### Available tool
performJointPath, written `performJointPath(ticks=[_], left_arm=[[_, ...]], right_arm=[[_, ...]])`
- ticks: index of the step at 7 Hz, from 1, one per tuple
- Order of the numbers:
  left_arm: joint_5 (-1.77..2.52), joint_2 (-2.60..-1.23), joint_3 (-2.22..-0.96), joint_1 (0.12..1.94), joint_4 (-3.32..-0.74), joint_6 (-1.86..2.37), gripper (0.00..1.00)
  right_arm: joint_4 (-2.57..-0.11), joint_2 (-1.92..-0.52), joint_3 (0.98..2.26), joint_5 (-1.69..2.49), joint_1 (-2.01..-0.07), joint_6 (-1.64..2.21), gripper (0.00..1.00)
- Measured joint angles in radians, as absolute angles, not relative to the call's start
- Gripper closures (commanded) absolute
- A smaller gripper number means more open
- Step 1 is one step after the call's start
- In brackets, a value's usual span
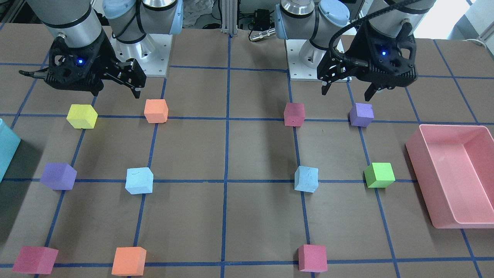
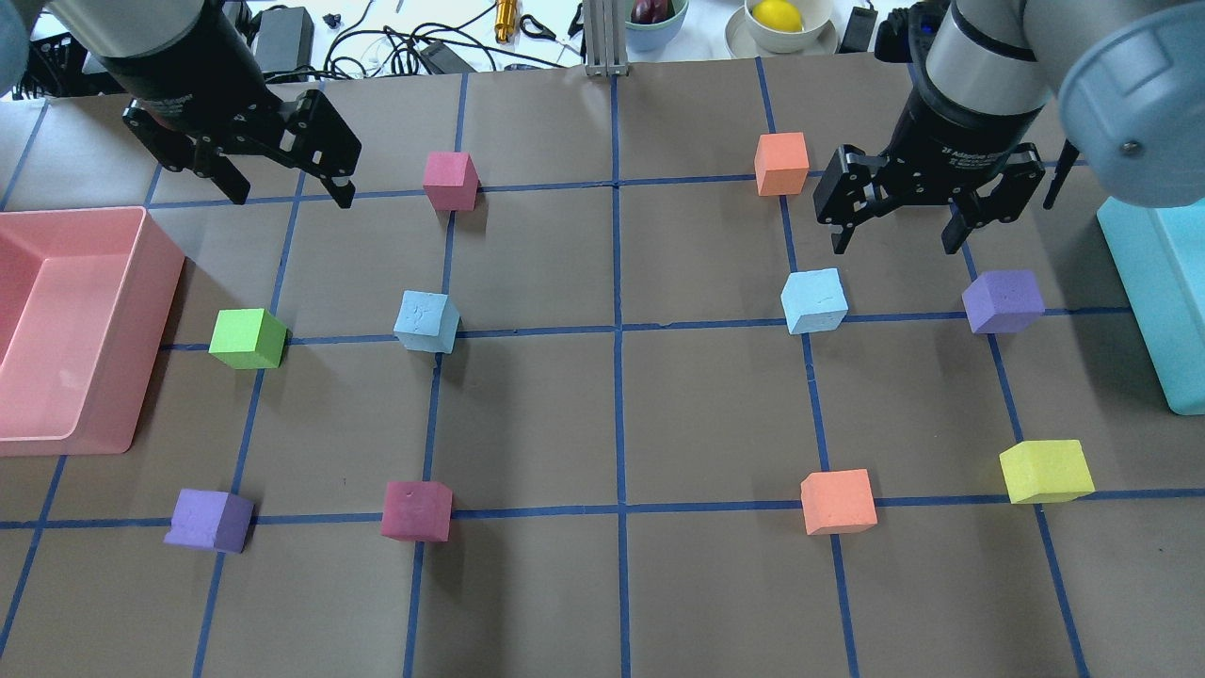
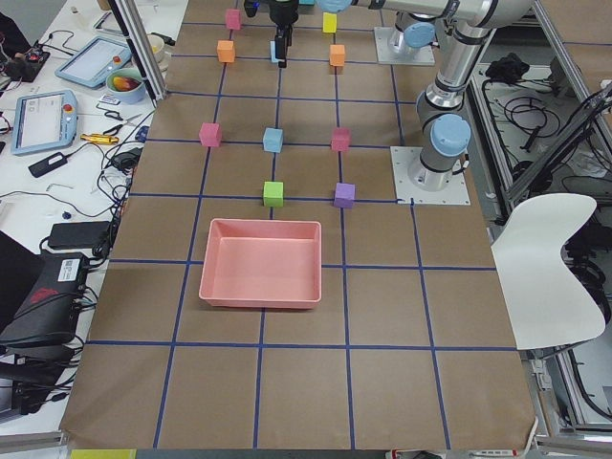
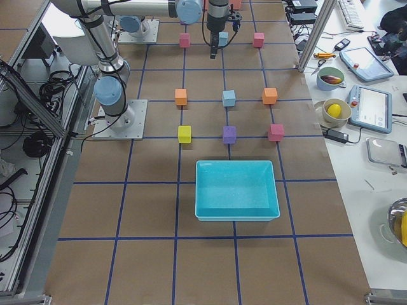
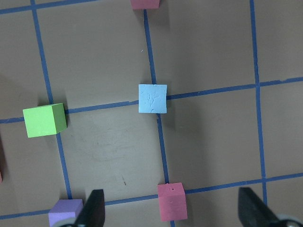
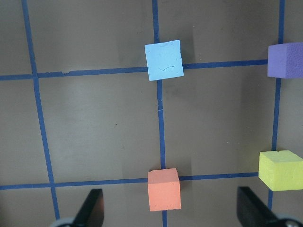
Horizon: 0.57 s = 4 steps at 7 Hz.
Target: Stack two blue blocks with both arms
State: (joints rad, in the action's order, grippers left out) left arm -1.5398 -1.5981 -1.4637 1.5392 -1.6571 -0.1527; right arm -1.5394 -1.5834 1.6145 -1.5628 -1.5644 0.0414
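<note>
Left blue block point(image 2: 426, 322), right blue block point(image 2: 814, 300): free on all sides, open above.

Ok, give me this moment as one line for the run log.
left pincer: open, empty | right pincer: open, empty | left blue block, right blue block: apart, unstacked
</note>
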Motion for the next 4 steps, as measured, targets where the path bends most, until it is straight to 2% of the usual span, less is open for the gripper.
performJointPath(ticks=[2,4], left_arm=[[-1.541,-1.581,-1.511,1.541,-1.621,-0.154,0.0],[-1.541,-1.581,-1.522,1.542,-1.612,-0.154,0.0]], right_arm=[[-1.599,-1.515,1.621,-1.569,-1.556,0.039,0.0],[-1.789,-1.385,1.647,-1.57,-1.553,0.034,0.0]])
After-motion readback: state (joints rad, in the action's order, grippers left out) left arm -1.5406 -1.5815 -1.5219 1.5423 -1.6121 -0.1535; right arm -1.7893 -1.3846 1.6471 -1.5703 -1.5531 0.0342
